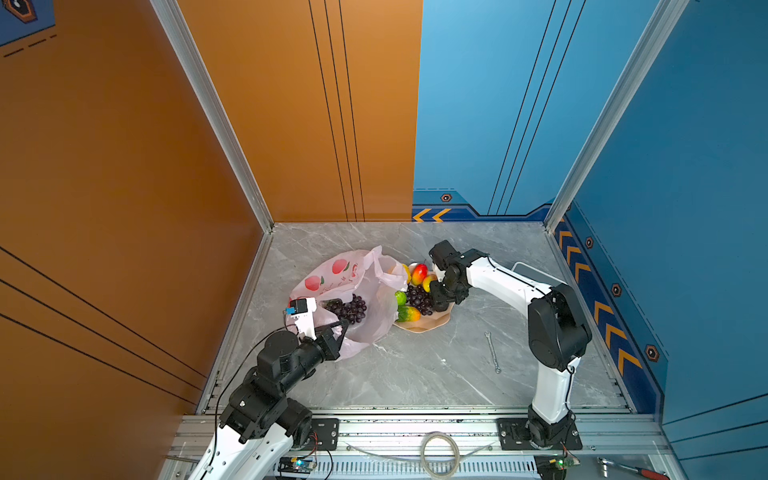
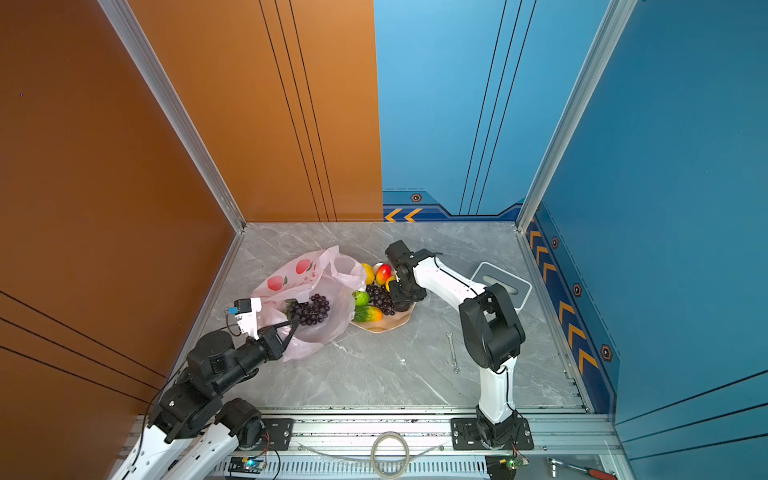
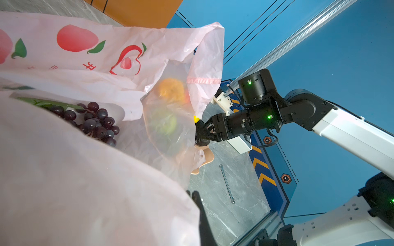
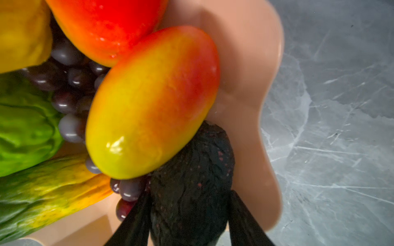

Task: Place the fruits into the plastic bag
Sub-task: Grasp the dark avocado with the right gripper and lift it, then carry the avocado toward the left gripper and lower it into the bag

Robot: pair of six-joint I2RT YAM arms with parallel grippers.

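The pale-pink plastic bag (image 1: 349,282) (image 2: 307,282) (image 3: 106,53) lies open at the left. One dark grape bunch (image 1: 351,309) (image 3: 96,121) sits inside it. My left gripper (image 1: 343,326) (image 2: 291,326) is shut on the bag's near rim. The peach bowl (image 1: 432,324) (image 4: 245,64) holds the other fruits: a grape bunch (image 1: 417,297), a green ball (image 1: 400,298), a green-orange oblong (image 1: 407,314), a lemon (image 2: 368,272) and two red-yellow ones (image 1: 419,273) (image 4: 149,102). Down in the bowl, my right gripper (image 1: 436,291) (image 4: 189,192) has a finger on each side of the black avocado (image 4: 191,166).
A metal wrench (image 1: 492,351) lies on the marble table right of the bowl. A grey box (image 2: 500,289) stands behind my right arm. Orange and blue walls close off the left, back and right sides.
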